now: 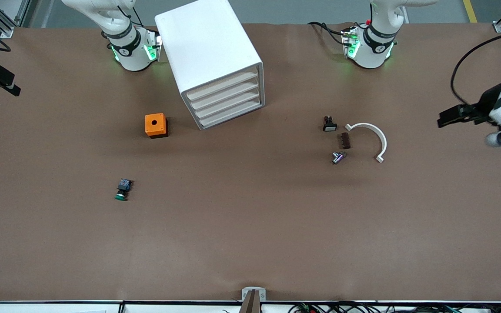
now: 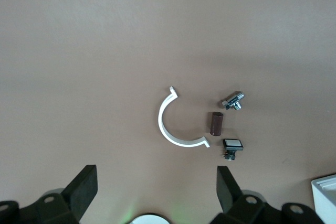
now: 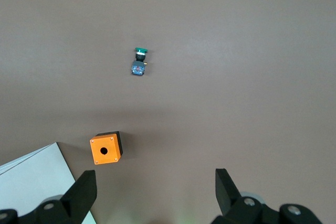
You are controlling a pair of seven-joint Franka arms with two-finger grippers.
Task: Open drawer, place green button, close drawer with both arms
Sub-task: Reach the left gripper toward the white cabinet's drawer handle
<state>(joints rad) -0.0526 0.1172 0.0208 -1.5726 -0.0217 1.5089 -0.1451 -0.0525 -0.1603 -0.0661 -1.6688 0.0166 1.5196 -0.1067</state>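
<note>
The white four-drawer cabinet (image 1: pixel 209 52) stands between the arm bases, and all its drawers are shut. The drawer (image 1: pixel 228 103) is the third from its top. The button (image 1: pixel 122 190), with a green cap and a dark body, lies on the table nearer the front camera than the orange box, toward the right arm's end. It also shows in the right wrist view (image 3: pixel 139 60). My right gripper (image 1: pixel 7 84) is open and empty, high over the table's edge at the right arm's end. My left gripper (image 1: pixel 444 119) is open and empty, high over the left arm's end.
An orange box with a hole (image 1: pixel 155 125) sits beside the cabinet. Toward the left arm's end lie a white arc piece (image 1: pixel 374 139), a brown block (image 1: pixel 345 140), a metal fitting (image 1: pixel 338 157) and a black-and-white switch (image 1: pixel 329 124).
</note>
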